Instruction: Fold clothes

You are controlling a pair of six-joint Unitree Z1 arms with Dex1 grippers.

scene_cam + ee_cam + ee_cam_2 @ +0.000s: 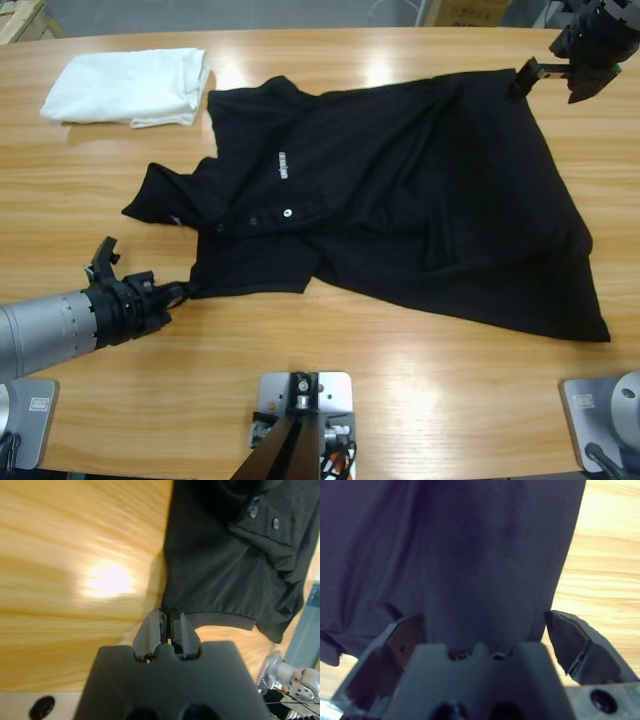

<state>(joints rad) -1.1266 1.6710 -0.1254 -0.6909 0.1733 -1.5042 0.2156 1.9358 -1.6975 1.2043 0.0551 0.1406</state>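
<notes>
**Polo spread flat, left gripper pinching sleeve corner**

Polo (400,200) lies spread on the table (330,340), rumpled, collar toward the white garment (130,87), which sits folded just beside the polo's shoulder. Left gripper (178,293) at the polo's near sleeve, jaws closed on the hem corner. Right gripper (545,72) at the polo's far hem corner, jaws spread wide, fabric below them, not clamped.
</notes>
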